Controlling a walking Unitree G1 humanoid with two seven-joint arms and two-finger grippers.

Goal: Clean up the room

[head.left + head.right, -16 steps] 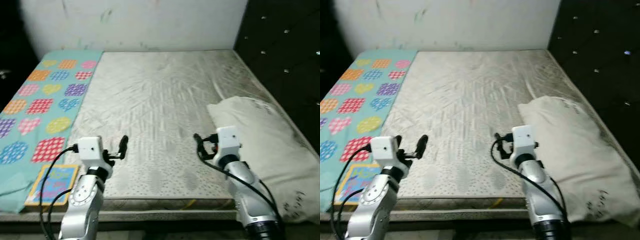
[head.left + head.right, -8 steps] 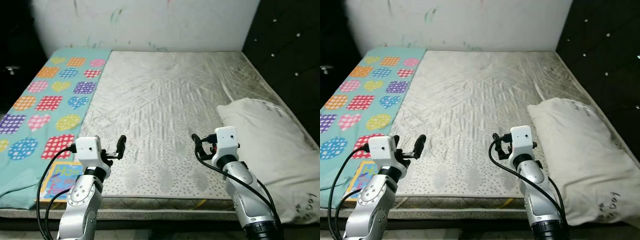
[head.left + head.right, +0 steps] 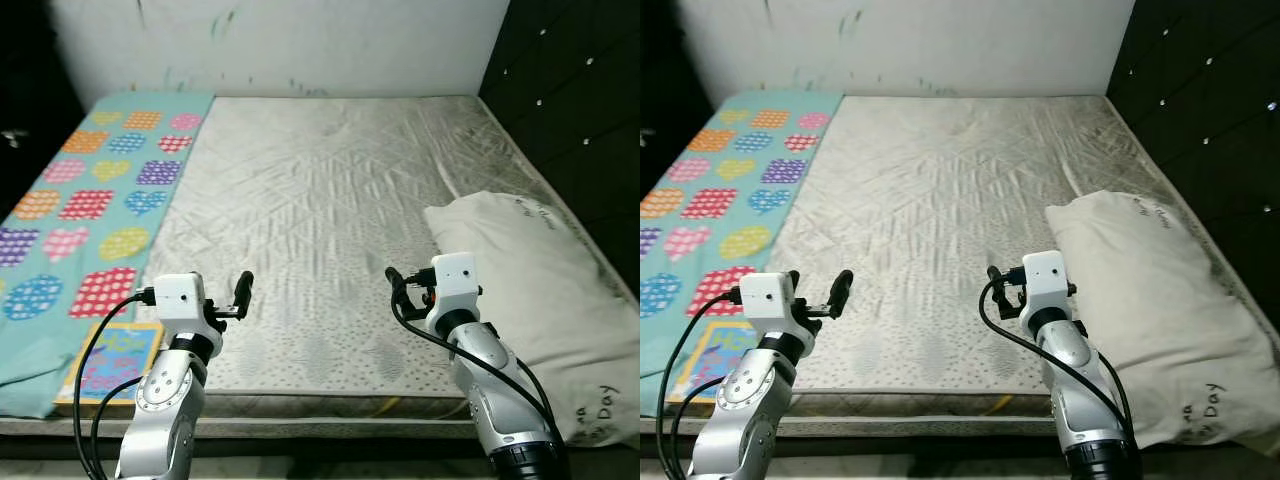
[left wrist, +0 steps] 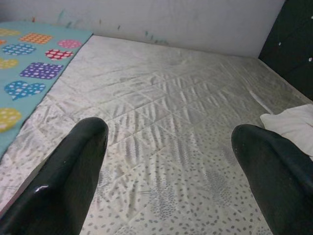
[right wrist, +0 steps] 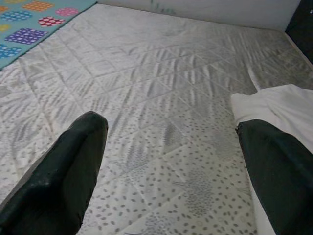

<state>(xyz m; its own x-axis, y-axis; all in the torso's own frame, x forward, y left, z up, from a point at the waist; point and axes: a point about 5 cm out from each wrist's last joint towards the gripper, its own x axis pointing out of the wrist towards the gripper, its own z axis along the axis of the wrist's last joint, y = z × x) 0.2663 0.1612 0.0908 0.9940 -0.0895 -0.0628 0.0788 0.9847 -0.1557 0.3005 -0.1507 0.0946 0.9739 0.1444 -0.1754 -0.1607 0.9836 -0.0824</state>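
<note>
White pillow (image 3: 530,280) unmoved; camera shifted.

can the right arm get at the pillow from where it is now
Probably yes. The pillow lies on the mattress just beside the right gripper, whose fingers are open and empty, and nothing sits between them.

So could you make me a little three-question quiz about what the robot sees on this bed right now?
1. True or false: the pillow lies on the robot's right side of the mattress.
2. What covers the robot's left side of the mattress? A) a plain grey towel B) a teal blanket with hearts and circles C) a pile of clothes
3. Fill in: the left gripper and right gripper are both ____, holding nothing.

Key: 1 true; 2 B; 3 open.
</note>
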